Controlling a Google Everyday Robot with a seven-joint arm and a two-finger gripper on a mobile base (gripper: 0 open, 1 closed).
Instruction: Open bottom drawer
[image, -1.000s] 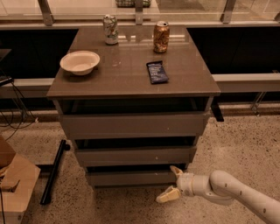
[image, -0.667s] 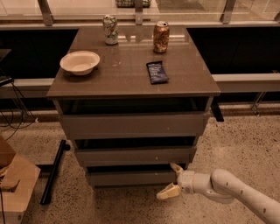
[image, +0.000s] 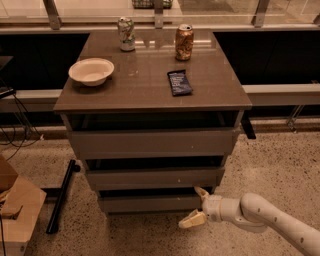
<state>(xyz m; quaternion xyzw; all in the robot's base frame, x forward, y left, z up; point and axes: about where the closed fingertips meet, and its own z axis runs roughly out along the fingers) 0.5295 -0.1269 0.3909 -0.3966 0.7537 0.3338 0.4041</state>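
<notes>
The bottom drawer (image: 150, 202) is the lowest of three grey-brown fronts on the cabinet, flat and handle-less, with a dark gap above it. My gripper (image: 196, 206) comes in from the lower right on a white arm. Its two pale fingers are spread apart: the upper fingertip (image: 201, 191) is at the drawer front's upper right corner, the lower one (image: 190, 220) is below the front, near the floor. It holds nothing.
The middle drawer (image: 155, 177) and the top drawer (image: 150, 142) are above. On the cabinet top stand a white bowl (image: 91, 71), two cans (image: 126, 34) (image: 184, 36) and a dark snack packet (image: 179, 82). A black bar (image: 62, 195) lies on the floor left, next to a wooden box (image: 15, 210).
The gripper has shifted slightly up and nearer the bottom drawer's right end. The drawers have not visibly moved.
</notes>
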